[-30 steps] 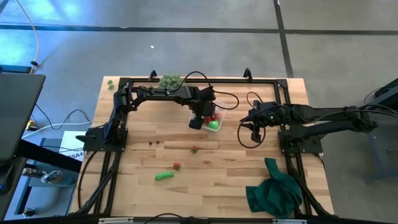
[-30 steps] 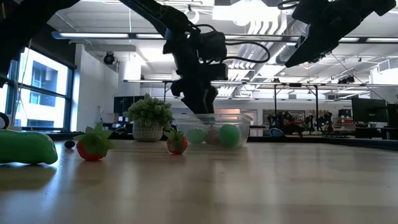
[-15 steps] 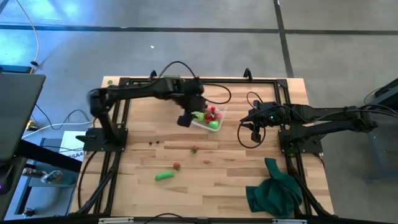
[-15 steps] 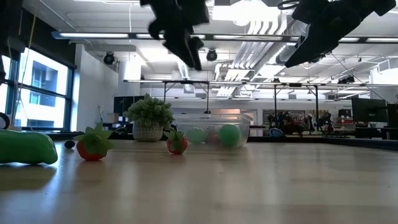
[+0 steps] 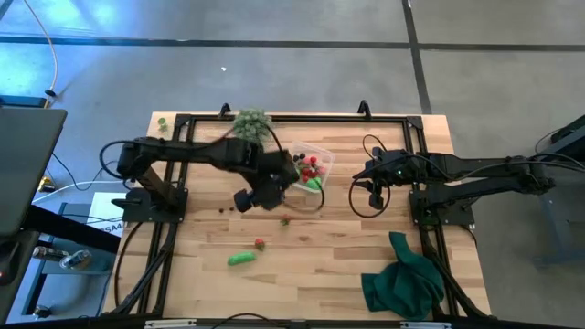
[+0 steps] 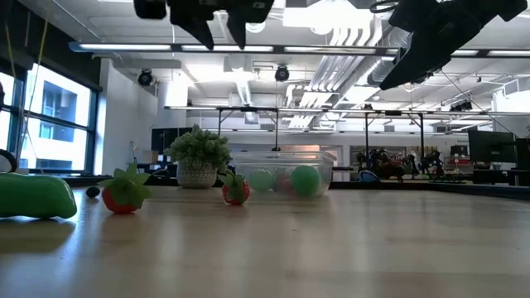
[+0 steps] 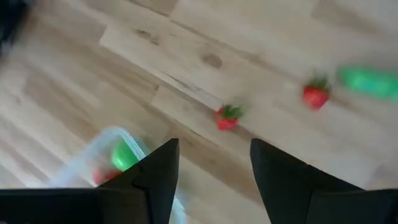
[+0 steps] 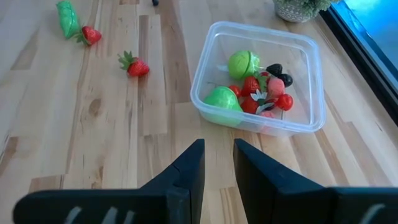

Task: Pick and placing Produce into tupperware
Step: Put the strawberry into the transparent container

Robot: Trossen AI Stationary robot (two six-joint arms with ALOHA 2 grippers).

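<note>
The clear tupperware (image 8: 258,78) sat near the table's (image 5: 347,260) far edge, about halfway along it. Inside lay green balls, red berries and dark berries. Two strawberries (image 8: 133,65) and a green oblong piece (image 5: 240,259) lay loose on the wood, nearer the front edge. The left gripper (image 7: 214,180) hung above the table just beside the tupperware, fingers spread, holding nothing. The right gripper (image 8: 217,165) waited off to the other side, fingers a little apart, empty.

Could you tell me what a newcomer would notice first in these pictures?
Probably the clear square plastic container of red, green and dark toy produce near the table's far edge. Next, two toy strawberries and a green oblong piece loose on the wood, with the left gripper above.
</note>
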